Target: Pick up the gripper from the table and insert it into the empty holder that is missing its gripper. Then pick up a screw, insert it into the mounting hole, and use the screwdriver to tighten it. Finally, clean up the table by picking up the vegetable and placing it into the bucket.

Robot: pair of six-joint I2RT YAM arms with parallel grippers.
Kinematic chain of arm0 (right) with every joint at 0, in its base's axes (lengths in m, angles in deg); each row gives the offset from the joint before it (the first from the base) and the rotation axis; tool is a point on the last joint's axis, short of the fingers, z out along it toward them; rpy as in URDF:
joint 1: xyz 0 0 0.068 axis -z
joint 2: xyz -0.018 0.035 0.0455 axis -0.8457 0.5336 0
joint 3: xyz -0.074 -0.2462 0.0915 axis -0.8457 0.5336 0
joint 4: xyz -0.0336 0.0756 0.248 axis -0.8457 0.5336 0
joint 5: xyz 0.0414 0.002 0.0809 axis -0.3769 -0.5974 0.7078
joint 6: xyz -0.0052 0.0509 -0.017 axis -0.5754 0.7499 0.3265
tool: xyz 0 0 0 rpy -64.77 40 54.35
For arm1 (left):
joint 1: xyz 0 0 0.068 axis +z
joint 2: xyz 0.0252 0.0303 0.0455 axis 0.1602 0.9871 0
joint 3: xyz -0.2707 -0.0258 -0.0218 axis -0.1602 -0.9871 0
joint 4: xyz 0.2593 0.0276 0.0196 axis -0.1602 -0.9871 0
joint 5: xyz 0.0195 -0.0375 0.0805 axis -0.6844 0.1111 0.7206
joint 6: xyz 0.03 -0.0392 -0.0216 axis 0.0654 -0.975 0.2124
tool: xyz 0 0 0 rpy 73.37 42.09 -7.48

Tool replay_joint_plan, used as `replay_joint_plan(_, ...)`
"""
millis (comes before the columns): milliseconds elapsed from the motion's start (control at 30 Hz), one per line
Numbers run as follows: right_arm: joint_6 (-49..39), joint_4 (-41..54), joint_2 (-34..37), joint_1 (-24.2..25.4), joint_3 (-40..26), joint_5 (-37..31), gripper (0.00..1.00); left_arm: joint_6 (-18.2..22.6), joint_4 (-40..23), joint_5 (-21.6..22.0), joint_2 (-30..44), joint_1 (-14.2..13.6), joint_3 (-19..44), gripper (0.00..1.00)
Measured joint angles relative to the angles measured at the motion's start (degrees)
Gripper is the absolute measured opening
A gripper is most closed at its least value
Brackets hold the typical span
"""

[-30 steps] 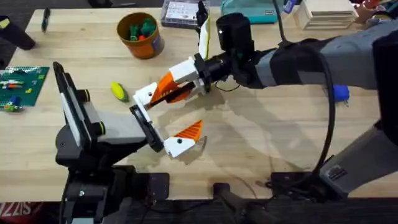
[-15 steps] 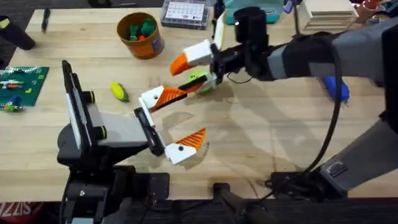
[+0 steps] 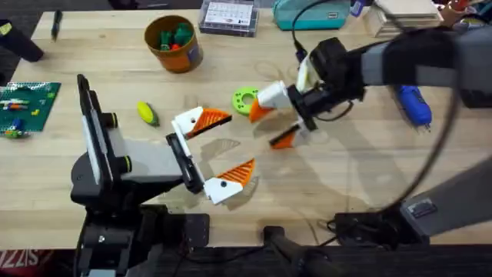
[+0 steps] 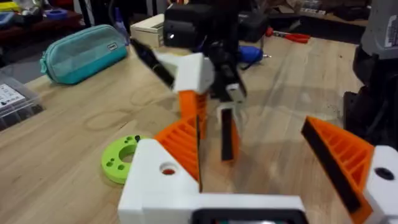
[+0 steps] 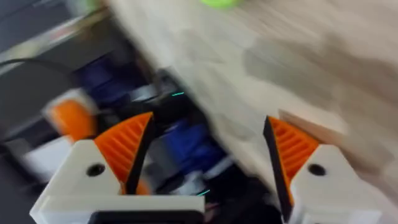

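Hovering over the middle of the table (image 3: 323, 192), the right gripper (image 3: 273, 121) hangs from an arm reaching in from the right side; its white fingers with orange ribbed pads (image 5: 127, 146) stand wide apart, nothing between them. Right wrist view is motion-smeared; pads clear, background not readable.

Left gripper (image 3: 217, 150) sits low at near-left of centre, pointing right. Fingers spread wide, both orange pads (image 4: 339, 152) mounted on white holders (image 4: 171, 186), nothing held. In the left wrist view the right gripper (image 4: 211, 106) shows straight ahead, farther off, fingers pointing down at the wood.

Flat green ring disc (image 3: 246, 101) lies on the table just left of the right gripper's tips, far of the left gripper's upper finger; also seen in the left wrist view (image 4: 121, 160).

Vegetable (image 3: 147, 113): yellow oval with green end, lying on the table left of centre, just beside the left arm's wrist body. Not in the bucket.

Bucket (image 3: 174, 44): orange, far-left of centre, upright, with green and red pieces inside.

Screwdriver (image 3: 412, 104): blue, lying on the table at the right, on the near side of the right arm's forearm.

Teal pouch (image 4: 84, 53) at the far edge. Green baseplate (image 3: 27, 108) with small bricks at the far-left edge. Clear parts box (image 3: 227, 15) at far centre.
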Motion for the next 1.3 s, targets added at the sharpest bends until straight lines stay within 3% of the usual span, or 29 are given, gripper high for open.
replay_joint_plan(133,-9.8,8.7,-7.3,-0.1,-2.7,-15.6,0.994,0.0,0.0,0.0,0.0,0.0,0.0,0.997)
replay_joint_plan(267,-19.6,7.5,-13.6,-0.1,-7.2,-28.7,0.994,0.0,0.0,0.0,0.0,0.0,0.0,0.996)
replay_joint_plan(367,-26.8,3.0,-16.8,-0.1,-8.9,-33.7,0.994,0.0,0.0,0.0,0.0,0.0,0.0,0.996)
replay_joint_plan(567,-37.2,-1.3,-17.2,-1.6,-9.3,-35.0,0.994,0.0,0.0,0.0,0.0,0.0,0.0,0.996)
replay_joint_plan(933,-47.1,-2.0,-13.9,-12.2,-9.3,-40.2,0.994,0.0,0.0,0.0,0.0,0.0,0.0,0.997)
replay_joint_plan(967,-47.6,-2.4,-13.9,-12.6,-9.3,-40.4,0.943,0.0,0.0,0.0,0.0,0.0,0.0,0.997)
replay_joint_plan(1067,-47.9,-3.7,-13.9,-13.0,-9.3,-40.9,0.613,0.0,0.0,0.0,0.0,0.0,0.0,0.997)
replay_joint_plan(1133,-47.9,-4.7,-13.9,-13.0,-9.3,-41.0,0.572,0.0,0.0,0.0,0.0,0.0,0.0,0.996)
replay_joint_plan(1300,-48.1,-6.9,-12.6,-13.0,-9.3,-41.7,0.602,0.0,0.0,0.0,0.0,0.0,0.0,0.997)
